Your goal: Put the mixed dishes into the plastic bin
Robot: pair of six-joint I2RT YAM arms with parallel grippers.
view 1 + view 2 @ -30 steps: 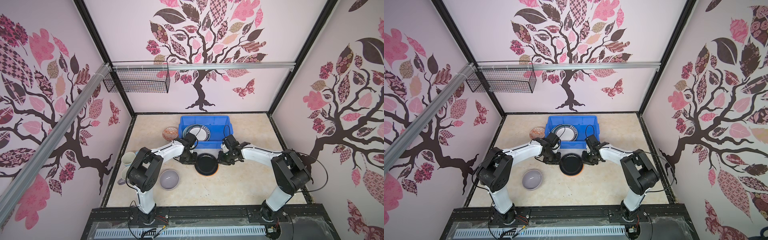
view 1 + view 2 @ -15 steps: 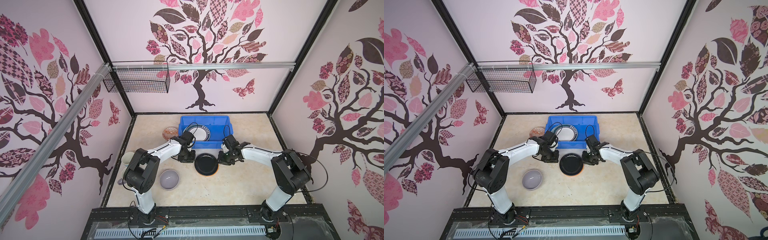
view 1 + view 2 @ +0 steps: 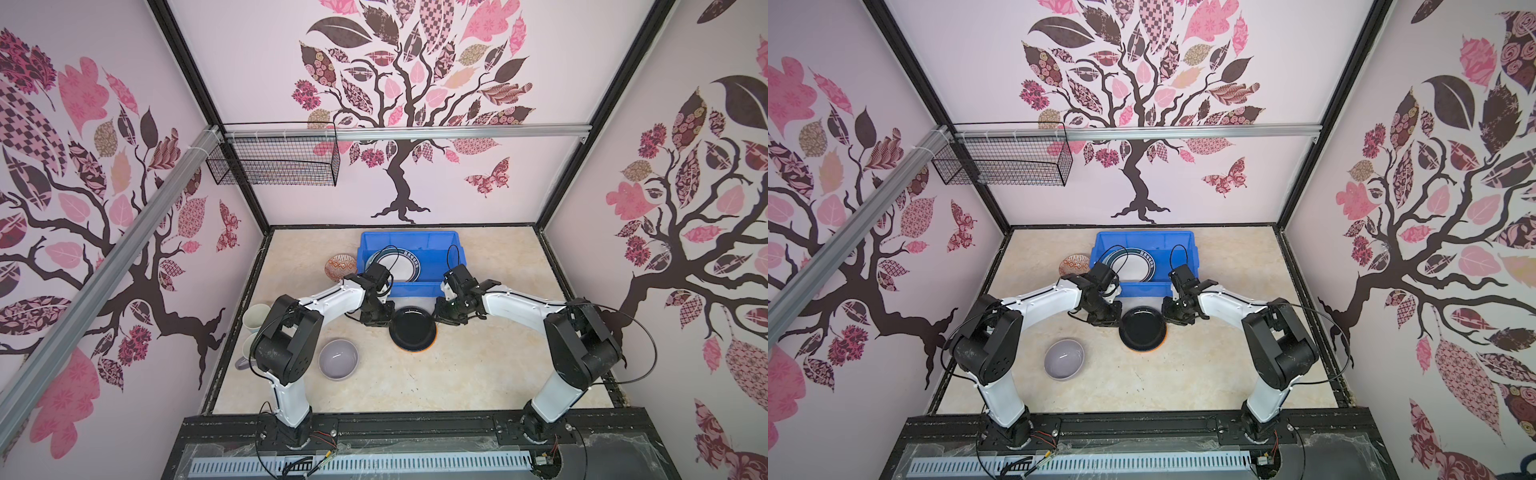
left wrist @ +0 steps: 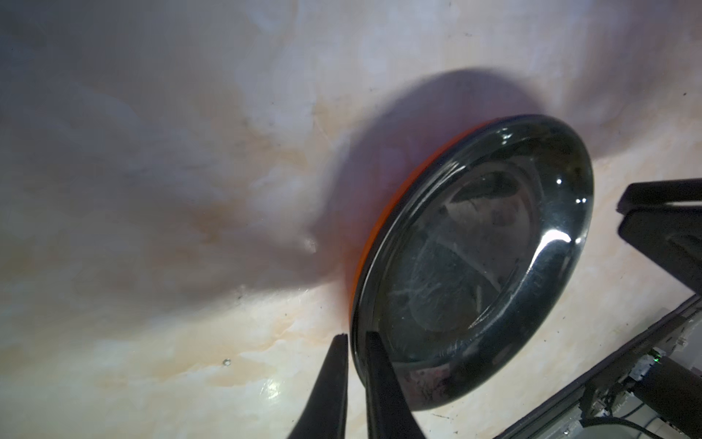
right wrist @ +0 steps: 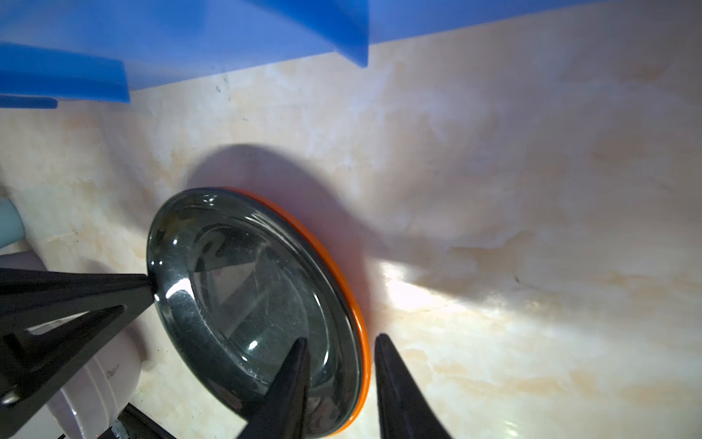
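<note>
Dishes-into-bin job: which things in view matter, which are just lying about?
Job: blue plastic bin; dark-rimmed white plate inside it; black plate with orange underside; lavender bowl; orange-patterned bowl; two mugs at left.
Lying about: black wire mesh basket on the wall; aluminium rail.

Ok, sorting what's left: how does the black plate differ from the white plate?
The black plate is glossy black with an orange underside and is outside the blue bin; the white plate has a dark rim band and sits inside it. Both are round.
</note>
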